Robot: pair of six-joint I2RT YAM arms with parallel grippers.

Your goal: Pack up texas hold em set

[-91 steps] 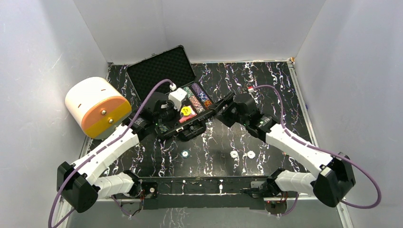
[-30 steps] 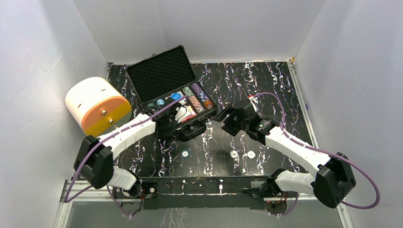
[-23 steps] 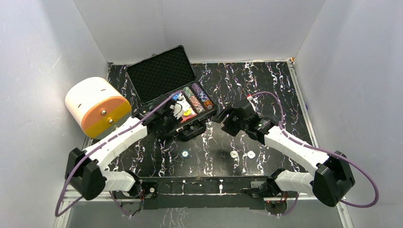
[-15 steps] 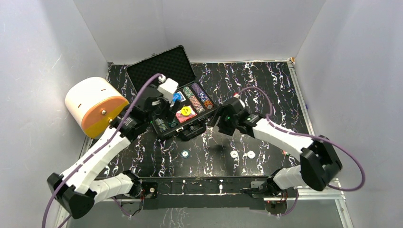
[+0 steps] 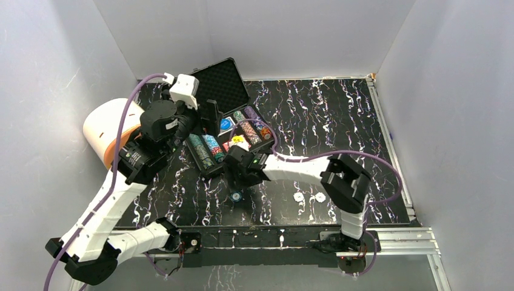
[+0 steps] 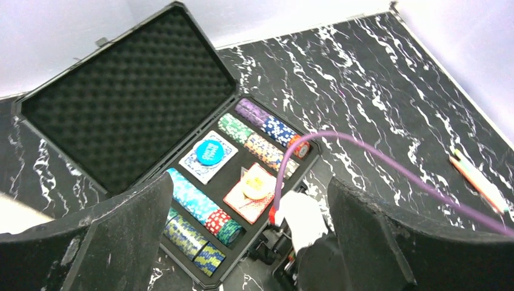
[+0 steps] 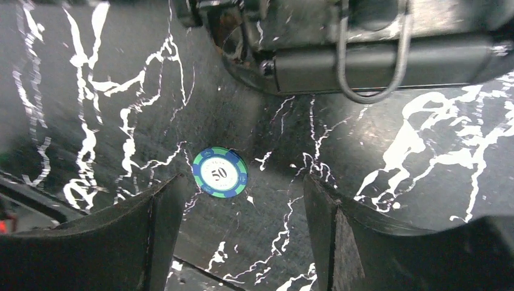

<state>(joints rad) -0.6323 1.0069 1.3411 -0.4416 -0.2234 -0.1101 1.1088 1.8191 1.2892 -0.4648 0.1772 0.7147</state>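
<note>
The counter is black with white streaks, and plain white walls stand all round it. The black case lies open near the back left, with rows of chips inside. The left end effector hangs above it, spread wide and holding nothing. The right end effector is also spread wide. It sits low over a blue-green chip that lies on the counter just in front of the case.

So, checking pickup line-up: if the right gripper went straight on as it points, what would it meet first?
Likely the chip marked 50, lying on the table; the right gripper has open jaws either side. Height unclear.
</note>
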